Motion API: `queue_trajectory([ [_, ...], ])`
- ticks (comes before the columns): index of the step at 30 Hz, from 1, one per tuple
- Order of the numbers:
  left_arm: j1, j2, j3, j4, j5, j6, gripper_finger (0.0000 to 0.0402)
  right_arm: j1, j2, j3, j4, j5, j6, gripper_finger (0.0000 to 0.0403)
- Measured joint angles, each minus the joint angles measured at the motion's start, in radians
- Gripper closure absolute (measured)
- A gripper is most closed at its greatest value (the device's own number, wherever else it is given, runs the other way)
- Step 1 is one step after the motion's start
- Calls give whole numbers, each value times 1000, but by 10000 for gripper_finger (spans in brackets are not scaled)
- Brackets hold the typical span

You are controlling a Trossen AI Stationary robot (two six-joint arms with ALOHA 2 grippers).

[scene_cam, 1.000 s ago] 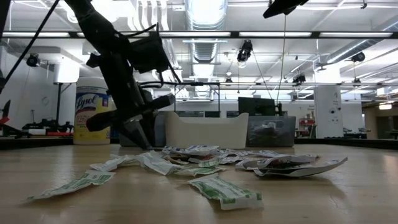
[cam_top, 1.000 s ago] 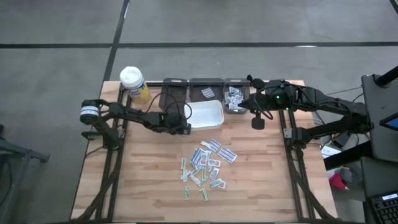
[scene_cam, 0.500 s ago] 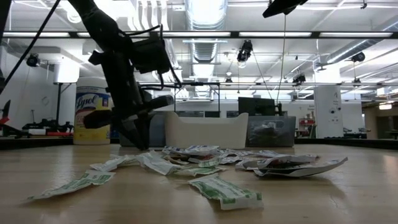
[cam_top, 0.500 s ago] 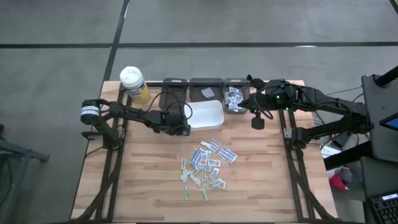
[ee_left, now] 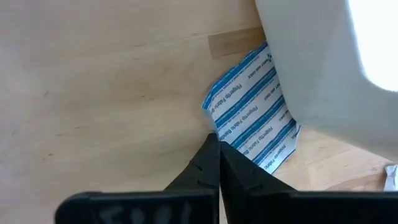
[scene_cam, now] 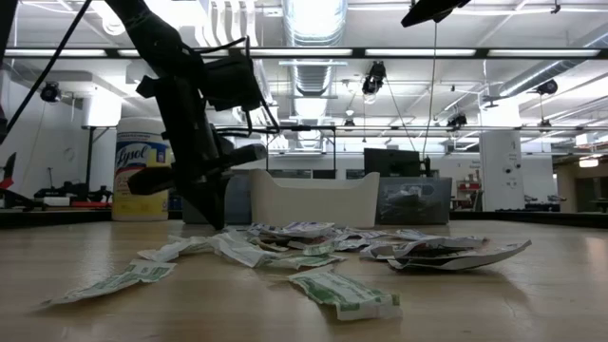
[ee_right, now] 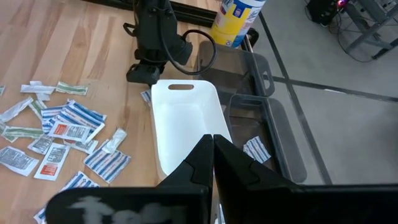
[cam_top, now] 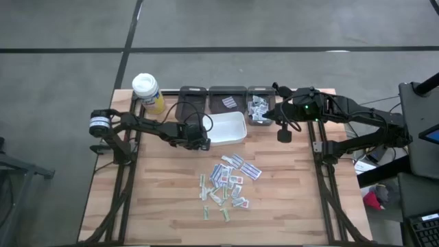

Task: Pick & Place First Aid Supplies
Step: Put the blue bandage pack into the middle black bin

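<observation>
Wooden bench (cam_top: 164, 199) carries a scatter of first aid supplies (cam_top: 228, 180) near its middle. Left gripper (ee_left: 219, 144), fingers pressed together, touches a blue-striped packet (ee_left: 252, 111) beside the white tray (cam_top: 236, 130). Right gripper (ee_right: 212, 144), also pressed together, hovers over the far bins (cam_top: 212, 92).
</observation>
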Motion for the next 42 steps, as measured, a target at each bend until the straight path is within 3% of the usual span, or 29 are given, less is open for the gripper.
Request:
queue_trajectory([
  [8, -5, -86, 42, -123, -59, 72, 401, 0, 0, 0, -1, 0, -1, 394],
  [23, -7, -114, 45, -95, -101, 55, 397, -2, 0, 0, -3, 2, -1, 394],
  [36, -14, -184, 41, -104, -7, -56, 278, -2, 0, 0, -10, 33, -4, 394],
  [42, -15, -222, 36, -80, -13, -117, 260, -2, 0, 0, -10, 36, -10, 394],
])
